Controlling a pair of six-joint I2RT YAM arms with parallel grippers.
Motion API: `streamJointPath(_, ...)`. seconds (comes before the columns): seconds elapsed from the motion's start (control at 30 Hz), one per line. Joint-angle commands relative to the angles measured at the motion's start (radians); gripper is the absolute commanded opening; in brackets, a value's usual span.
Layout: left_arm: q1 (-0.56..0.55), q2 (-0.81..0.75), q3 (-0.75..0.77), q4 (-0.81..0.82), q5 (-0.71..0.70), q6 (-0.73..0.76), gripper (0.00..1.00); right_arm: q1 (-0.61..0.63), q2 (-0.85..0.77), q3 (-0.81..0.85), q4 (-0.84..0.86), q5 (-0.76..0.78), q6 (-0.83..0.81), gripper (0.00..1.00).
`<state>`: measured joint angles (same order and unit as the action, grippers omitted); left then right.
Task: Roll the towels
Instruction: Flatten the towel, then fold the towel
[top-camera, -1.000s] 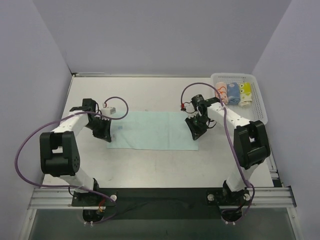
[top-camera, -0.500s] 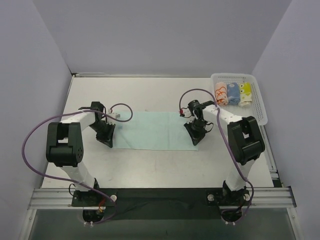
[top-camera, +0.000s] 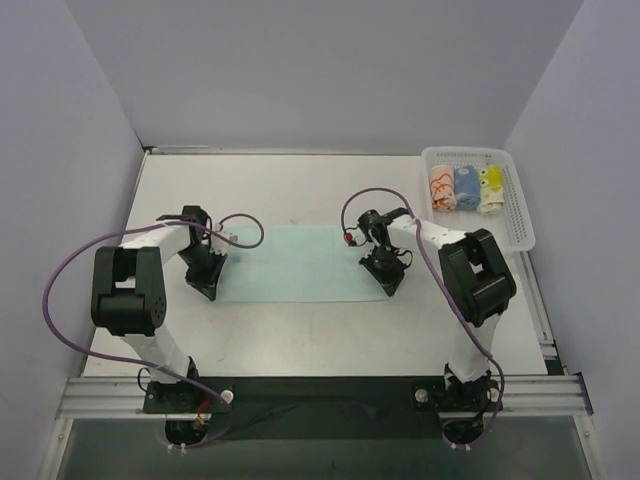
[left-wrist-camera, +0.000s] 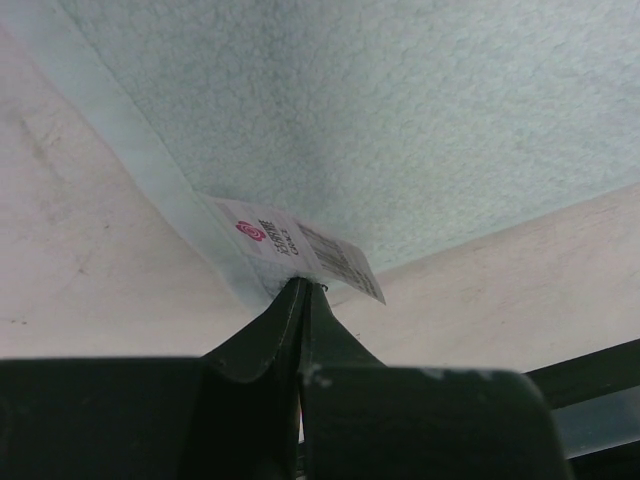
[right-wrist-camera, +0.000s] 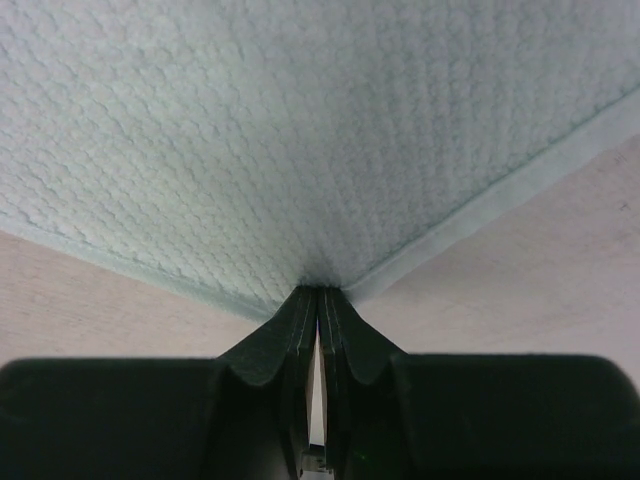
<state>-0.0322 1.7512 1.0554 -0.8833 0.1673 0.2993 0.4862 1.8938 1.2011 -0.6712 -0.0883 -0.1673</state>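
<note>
Because a roll has to start from one straight edge, each arm takes one near corner of the mint-green towel (top-camera: 300, 262). The towel lies flat on the table (top-camera: 300, 330) between the arms, long side running left to right.

- Left gripper (left-wrist-camera: 300, 292): fingers pressed together on the near-left hem.
- Right gripper (right-wrist-camera: 318, 296): fingers pressed together on the near-right corner, cloth fanning away from the tips.
- Judgement: a matched two-corner hold keeps the edge taut and square, so the first turn should go over evenly.

Top view only:
- The whole layout shows, including the white basket (top-camera: 522, 222) at the far right, well apart from the work.
- Three rolled towels (top-camera: 464, 187) lie in it side by side.
- The gripper bodies hide their own fingertips, so the grip cannot be confirmed from above.

Wrist views only:
- Both show the jaws closed on fabric.
- The left wrist view shows the white tag (left-wrist-camera: 300, 243) with a small red mark, touching the fingertips at the hem.
- Neither shows the basket.
</note>
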Motion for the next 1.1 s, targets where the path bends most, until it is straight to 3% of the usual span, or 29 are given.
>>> streamJointPath(0.0,0.028,-0.01,-0.051,-0.017,-0.192,0.084,0.0,0.048,0.042,-0.005,-0.037,0.076,-0.043,0.08)
streamJointPath(0.23,0.028,-0.064,-0.028,-0.077,-0.14,0.096,0.0,0.123,0.004,0.006,-0.071,-0.014,-0.023,0.14)
streamJointPath(0.37,0.063,-0.088,0.076,-0.164,-0.043,0.129,0.26,0.106,-0.036,0.044,-0.117,-0.054,0.0,0.24)
streamJointPath(0.43,0.069,-0.101,0.162,-0.204,0.027,0.17,0.36,0.088,-0.076,0.084,-0.129,-0.071,0.006,0.39)
streamJointPath(0.47,0.074,-0.105,0.198,-0.213,0.055,0.19,0.46,0.077,-0.093,0.104,-0.14,-0.096,0.006,0.43)
streamJointPath(0.5,0.081,-0.105,0.262,-0.22,0.075,0.222,0.49,0.048,-0.107,0.123,-0.143,-0.106,0.005,0.53)
streamJointPath(0.6,0.112,-0.072,0.379,-0.22,0.139,0.238,0.54,-0.016,-0.128,0.219,-0.146,-0.133,-0.005,0.64)
streamJointPath(0.7,0.133,0.054,0.524,-0.22,0.178,0.232,0.55,-0.081,-0.07,0.342,-0.143,-0.088,-0.011,0.65)
streamJointPath(0.83,0.143,0.197,0.699,-0.18,0.184,0.161,0.52,-0.145,0.091,0.503,-0.14,-0.057,0.014,0.58)
streamJointPath(1.07,0.141,0.372,0.87,-0.134,0.17,0.098,0.5,-0.186,0.254,0.687,-0.134,-0.01,0.011,0.52)
